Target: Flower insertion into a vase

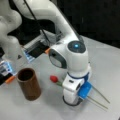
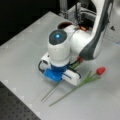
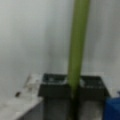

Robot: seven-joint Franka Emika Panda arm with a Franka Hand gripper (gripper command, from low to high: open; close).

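Gripping green stem (image 3: pixel 77 50): fingers (image 3: pixel 56 87), vase (image 1: pixel 28 83) well apart.

Even, diffuse light falls on the pale counter (image 1: pixel 110 62) in both front views; shadows are soft and faint, pooled under the arm; the background beyond the counter's far edge is dark; both front views are blurred overall; the wrist view is softest, its green stem (image 3: pixel 78 45) smeared out of focus.
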